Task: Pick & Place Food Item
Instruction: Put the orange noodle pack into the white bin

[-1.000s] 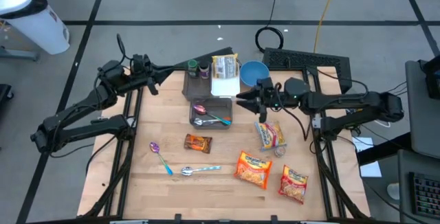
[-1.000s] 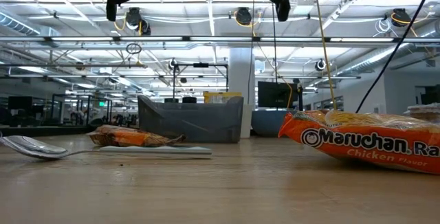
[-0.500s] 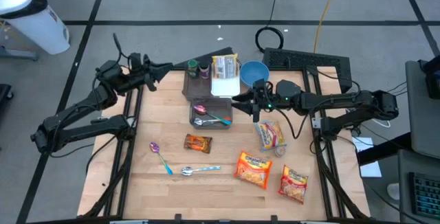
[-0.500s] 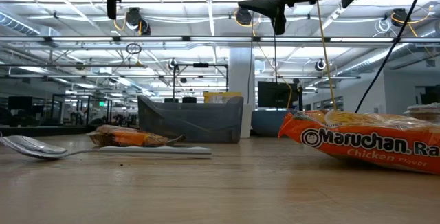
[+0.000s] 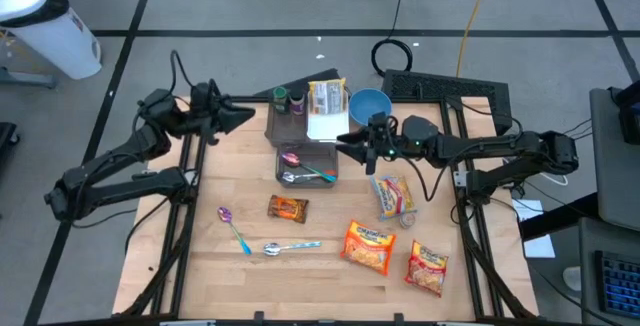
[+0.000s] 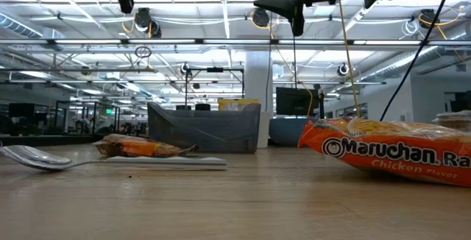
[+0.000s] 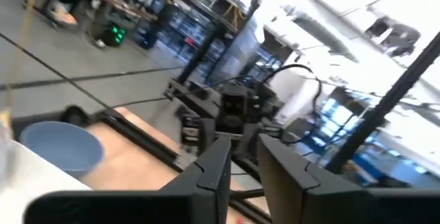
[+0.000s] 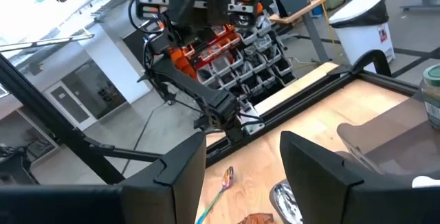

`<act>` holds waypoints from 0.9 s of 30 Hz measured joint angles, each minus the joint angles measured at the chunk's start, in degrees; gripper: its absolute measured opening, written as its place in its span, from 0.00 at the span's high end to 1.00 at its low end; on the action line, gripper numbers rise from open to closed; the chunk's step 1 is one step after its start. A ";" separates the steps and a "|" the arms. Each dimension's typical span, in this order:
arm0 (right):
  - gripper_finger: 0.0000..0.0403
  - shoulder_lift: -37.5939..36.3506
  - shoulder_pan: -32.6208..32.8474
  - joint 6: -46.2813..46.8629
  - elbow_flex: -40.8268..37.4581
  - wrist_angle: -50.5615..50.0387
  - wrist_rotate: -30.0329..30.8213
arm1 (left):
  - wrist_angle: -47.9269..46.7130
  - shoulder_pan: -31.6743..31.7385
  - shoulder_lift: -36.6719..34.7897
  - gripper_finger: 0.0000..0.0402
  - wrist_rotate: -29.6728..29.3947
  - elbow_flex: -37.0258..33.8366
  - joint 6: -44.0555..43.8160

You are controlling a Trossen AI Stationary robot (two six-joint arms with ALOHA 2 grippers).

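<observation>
**A:** Where does the right gripper (image 5: 346, 144) stand?

**B:** High above the wooden table (image 5: 230, 266), its fingers spread with a clear gap and nothing between them. Just below its tips in the high view sits the dark grey rectangular tray (image 5: 307, 163), holding a metal spoon and a purple-bowled spoon (image 5: 291, 158).

**A:** And the food items?

**B:** A crinkled yellow-and-red noodle packet (image 5: 393, 197) lies on the table just to the near side of the right gripper's wrist. Two orange Maruchan ramen packets lie farther toward the table's near edge: one (image 5: 368, 245) well in from the right side, the other (image 5: 427, 266) nearer the right corner. A small dark brown-and-orange snack wrapper (image 5: 287, 208) lies beyond the tray from the gripper.

**A:** Anything on the gripper's other side?

**B:** A round blue bowl (image 5: 369, 104) close by, and beside it a white container (image 5: 327, 123) with a yellow packet standing in it (image 5: 327, 96).

**A:** The left gripper (image 5: 249, 114)?

**B:** Raised over the table's far-left corner, well apart from the right one, pointing toward it. Its wrist view shows the two fingers (image 7: 213, 176) close, with only a narrow slit between them, holding nothing.

**A:** Loose cutlery?

**B:** A purple spoon with a teal handle (image 5: 233, 228) and a silver spoon with a white handle (image 5: 290, 248) lie on the table, well away from both grippers.
</observation>
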 joint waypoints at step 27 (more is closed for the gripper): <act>0.59 -8.21 5.54 -16.85 12.46 -33.13 -4.55 | 15.80 -24.89 21.64 0.32 -5.24 2.19 -10.32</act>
